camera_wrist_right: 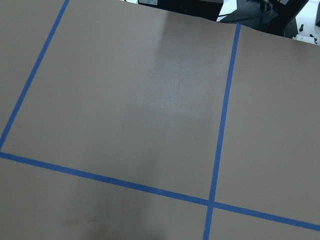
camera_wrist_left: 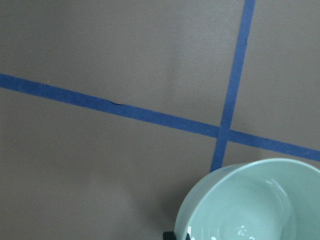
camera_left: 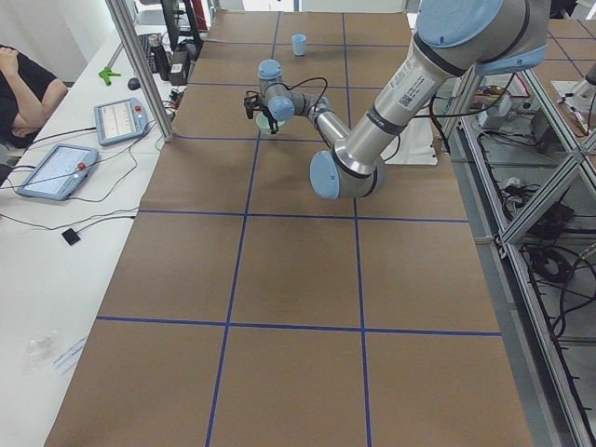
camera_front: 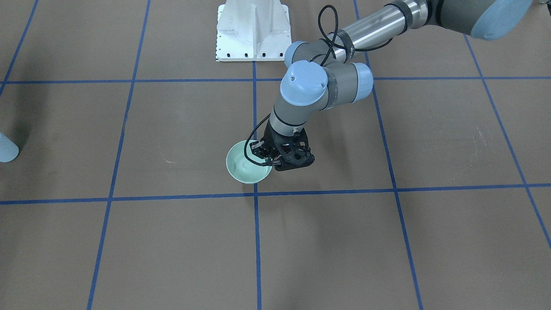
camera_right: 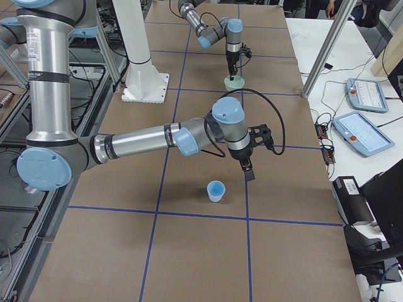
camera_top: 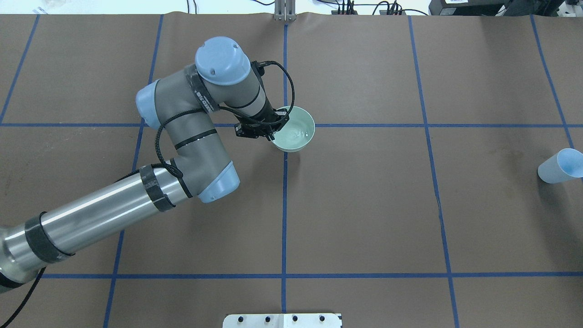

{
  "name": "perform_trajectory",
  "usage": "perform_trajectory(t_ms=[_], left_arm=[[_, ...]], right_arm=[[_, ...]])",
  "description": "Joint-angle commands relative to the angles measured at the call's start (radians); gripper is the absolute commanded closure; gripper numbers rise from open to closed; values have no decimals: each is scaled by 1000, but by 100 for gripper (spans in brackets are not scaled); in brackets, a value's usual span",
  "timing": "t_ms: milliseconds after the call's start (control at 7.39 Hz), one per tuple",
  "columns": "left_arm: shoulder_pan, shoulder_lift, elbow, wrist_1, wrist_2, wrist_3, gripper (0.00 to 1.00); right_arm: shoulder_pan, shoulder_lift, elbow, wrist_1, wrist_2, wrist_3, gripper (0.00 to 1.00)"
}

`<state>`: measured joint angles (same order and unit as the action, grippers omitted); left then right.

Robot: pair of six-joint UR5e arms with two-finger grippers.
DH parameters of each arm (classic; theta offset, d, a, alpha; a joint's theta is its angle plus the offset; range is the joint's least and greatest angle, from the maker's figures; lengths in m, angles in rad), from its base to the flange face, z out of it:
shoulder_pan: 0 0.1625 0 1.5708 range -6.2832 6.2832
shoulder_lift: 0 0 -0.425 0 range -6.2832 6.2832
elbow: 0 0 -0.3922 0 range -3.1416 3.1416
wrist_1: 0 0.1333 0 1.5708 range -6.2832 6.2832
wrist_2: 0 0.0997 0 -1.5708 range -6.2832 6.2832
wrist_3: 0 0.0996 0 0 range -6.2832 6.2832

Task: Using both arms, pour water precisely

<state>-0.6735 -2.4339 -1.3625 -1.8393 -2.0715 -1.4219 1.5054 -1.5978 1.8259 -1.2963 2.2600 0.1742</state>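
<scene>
A pale green bowl (camera_top: 298,132) with a little water stands near the table's centre line; it also shows in the front view (camera_front: 243,170) and the left wrist view (camera_wrist_left: 255,205). My left gripper (camera_top: 269,131) stands over the bowl's left rim, shut on it (camera_front: 267,160). A light blue cup (camera_top: 561,166) stands upright at the table's right end (camera_right: 216,190). My right gripper (camera_right: 249,168) shows only in the right side view, raised beside the cup and apart from it; the gripper is open.
The white bolted pedestal (camera_front: 252,30) stands at the robot's side of the table. Blue tape lines (camera_wrist_right: 220,125) cross the brown table cover. Tablets (camera_left: 56,168) and cables lie on the side bench beyond the table's far edge.
</scene>
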Motion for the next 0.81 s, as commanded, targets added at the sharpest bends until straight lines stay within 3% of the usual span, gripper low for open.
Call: perform_trajectory(t_ms=[0,271,677], left_arm=[[-127,69,-177,171,-119,128,100],[-230,271,-389,345,-145,439,100],[-424,587,-466,299,-272,809,100]], right_arm=[[1,-7,0,-1,26,1,0],[1,-10,-2,-8,26,1,0],[1,-19,-7,-12,56,-1,0]])
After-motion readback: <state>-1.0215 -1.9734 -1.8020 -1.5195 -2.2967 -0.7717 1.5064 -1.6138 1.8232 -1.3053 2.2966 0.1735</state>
